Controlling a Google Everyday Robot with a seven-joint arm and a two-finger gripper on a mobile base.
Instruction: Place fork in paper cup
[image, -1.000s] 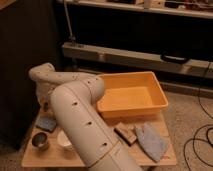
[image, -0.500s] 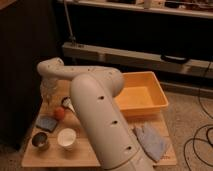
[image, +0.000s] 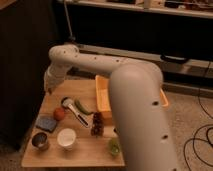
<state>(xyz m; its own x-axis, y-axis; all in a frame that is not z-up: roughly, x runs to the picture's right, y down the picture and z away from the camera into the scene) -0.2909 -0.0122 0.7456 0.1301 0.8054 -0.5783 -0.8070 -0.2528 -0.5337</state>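
Observation:
The paper cup (image: 66, 137) is white and round and stands upright near the front of the small wooden table (image: 75, 155). No slim grey fork shows anywhere; it is hidden or out of view. My white arm (image: 130, 90) reaches from the lower right up and across to the left. The gripper (image: 50, 87) hangs at its end above the table's back left corner, well behind and left of the paper cup.
A steel cup (image: 40, 141) stands left of the paper cup and a green cup (image: 114, 146) to its right. A blue sponge (image: 46, 123), an orange ball (image: 59, 114), a white-handled utensil (image: 73, 108), a green item (image: 82, 106) and a dark cluster (image: 97, 123) lie mid-table. A yellow bin (image: 102, 95) sits at the back right.
The arm has swung up and to the right, off the middle of the table. The cups and the other items now show. The gripper sits farther back.

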